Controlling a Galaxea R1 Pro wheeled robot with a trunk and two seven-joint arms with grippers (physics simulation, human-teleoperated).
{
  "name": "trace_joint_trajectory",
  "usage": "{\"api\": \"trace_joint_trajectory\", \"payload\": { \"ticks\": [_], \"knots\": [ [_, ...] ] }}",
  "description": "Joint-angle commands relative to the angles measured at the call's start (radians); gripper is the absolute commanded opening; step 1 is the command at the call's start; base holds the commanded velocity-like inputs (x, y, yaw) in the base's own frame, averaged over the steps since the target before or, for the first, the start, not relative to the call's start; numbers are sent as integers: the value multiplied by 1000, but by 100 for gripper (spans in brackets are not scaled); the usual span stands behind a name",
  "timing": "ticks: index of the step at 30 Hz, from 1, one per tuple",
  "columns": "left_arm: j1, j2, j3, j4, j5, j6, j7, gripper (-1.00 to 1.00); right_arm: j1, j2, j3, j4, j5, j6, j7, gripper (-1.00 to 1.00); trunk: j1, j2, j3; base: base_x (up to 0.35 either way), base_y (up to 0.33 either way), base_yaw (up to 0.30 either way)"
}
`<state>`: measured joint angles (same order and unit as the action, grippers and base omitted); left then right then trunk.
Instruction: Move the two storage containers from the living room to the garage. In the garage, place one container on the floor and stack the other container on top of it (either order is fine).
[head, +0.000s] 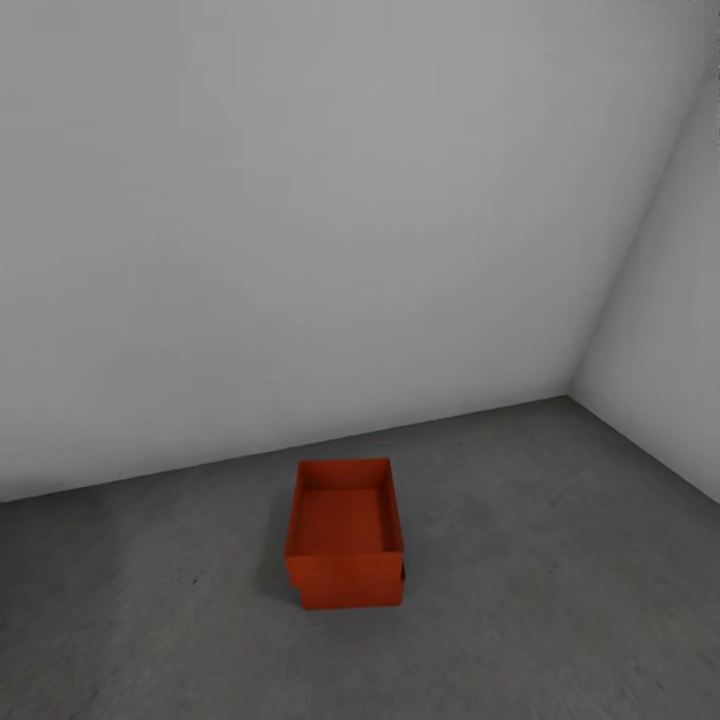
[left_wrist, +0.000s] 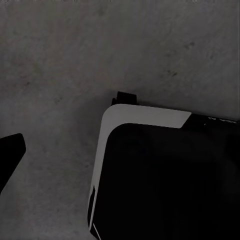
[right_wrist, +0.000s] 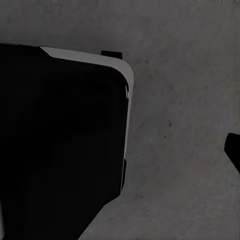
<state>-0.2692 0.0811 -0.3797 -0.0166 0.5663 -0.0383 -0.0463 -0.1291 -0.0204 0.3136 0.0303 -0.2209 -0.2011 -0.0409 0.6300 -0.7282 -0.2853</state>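
The head view takes in the garage: two plain pale grey walls (head: 300, 220) meeting in a corner at the right, and below them the floor (head: 560, 600), dull dark grey concrete. On that floor, near the foot of the long wall and well apart from the corner, stand the two storage containers, one stacked on the other. The upper container (head: 345, 520) is an open orange-red bin whose inside and straight walls are plain to see. The lower container (head: 352, 595) shows as a band of the same colour beneath the upper one's near wall, set slightly askew, with a dark sliver at its right edge.

The wrist views show what the head view does not: the robot's own base, a large black body with a pale rounded edge (left_wrist: 145, 117) in the left wrist view and again (right_wrist: 127, 80) in the right wrist view, over speckled concrete. A dark shape (left_wrist: 10, 150) at the frame edge of the left wrist view, and another (right_wrist: 234, 150) in the right, may be fingertips; whether either gripper is open or closed cannot be told.
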Motion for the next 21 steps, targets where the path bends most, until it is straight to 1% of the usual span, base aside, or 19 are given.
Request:
{"api": "trace_joint_trajectory", "payload": {
  "ticks": [1, 21],
  "knots": [
    [-1, 0, -8, 1, 10, -3, -4, 100, -1, 0, 9, 3, -9, -6, -1, 100, 0, -1, 0, 0, 0, 0],
    [-1, 0, -8, 1, 10, -3, -4, 100, -1, 0, 9, 3, -8, -6, -1, 100, 0, -1, 34, 0, 0, 0]
  ]
}}
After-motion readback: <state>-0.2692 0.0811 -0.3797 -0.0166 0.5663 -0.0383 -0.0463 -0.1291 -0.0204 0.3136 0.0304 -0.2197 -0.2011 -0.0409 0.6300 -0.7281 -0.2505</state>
